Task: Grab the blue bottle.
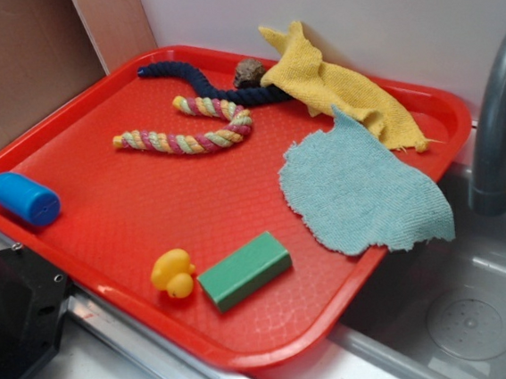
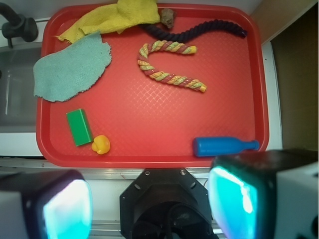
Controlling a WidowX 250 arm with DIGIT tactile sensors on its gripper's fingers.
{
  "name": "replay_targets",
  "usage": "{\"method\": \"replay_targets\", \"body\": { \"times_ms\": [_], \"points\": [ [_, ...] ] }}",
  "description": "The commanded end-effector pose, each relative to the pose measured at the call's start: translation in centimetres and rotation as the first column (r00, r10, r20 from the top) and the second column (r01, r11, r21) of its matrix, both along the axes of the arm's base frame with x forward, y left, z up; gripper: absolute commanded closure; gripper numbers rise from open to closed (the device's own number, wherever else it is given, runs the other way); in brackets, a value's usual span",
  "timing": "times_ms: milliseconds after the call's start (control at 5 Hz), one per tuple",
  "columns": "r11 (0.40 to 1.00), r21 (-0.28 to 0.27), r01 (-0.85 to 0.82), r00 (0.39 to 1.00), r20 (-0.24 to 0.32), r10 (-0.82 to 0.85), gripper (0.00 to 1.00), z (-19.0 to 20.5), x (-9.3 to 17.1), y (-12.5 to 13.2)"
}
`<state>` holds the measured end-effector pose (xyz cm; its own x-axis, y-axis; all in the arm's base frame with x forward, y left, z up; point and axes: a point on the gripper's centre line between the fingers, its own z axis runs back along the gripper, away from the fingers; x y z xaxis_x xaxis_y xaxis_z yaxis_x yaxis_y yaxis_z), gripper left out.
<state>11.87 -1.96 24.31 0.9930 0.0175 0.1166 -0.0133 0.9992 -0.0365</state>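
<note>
Blue plastic bottle (image 2: 225, 146) lies on its side at the red tray's (image 2: 149, 119) near edge, untouched.
We see our claw (image 2: 149, 206) hovering apart, empty, above the tray rim; a yellow rubber duck (image 2: 101, 145) and green block (image 2: 79, 127) sit well apart from the bottle.

Only the two big blurry fingers (image 2: 65, 211) of the gripper (image 2: 149, 204) seen, cut off at the bottom of the wrist view. One end of the dark navy rope (image 1: 198, 83) tucked under the yellow cloth (image 1: 333, 88). Small brown lump (image 1: 248, 72) too tiny to name. Grey tap (image 1: 497, 121) cut off at the right edge. Sink (image 1: 462, 313) cut off too.
</note>
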Motion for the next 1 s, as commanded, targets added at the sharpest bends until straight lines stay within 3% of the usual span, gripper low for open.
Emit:
{"method": "replay_targets", "body": {
  "times_ms": [0, 200, 400, 600, 800],
  "points": [
    [1.000, 0.000, 0.000, 1.000, 0.000, 0.000, 0.00, 0.0, 0.0, 0.0],
    [0.967, 0.056, -0.249, 0.969, 0.028, 0.247, 0.00, -2.7, -1.5, 5.0],
    [0.868, 0.121, -0.482, 0.876, 0.078, 0.476, 0.00, -4.3, -2.0, 7.9],
    [0.726, 0.107, -0.679, 0.732, 0.024, 0.681, 0.00, -7.3, -2.4, 8.6],
    [0.538, 0.026, -0.843, 0.538, 0.062, 0.841, 0.00, -10.2, -2.2, 8.0]
  ]
}}
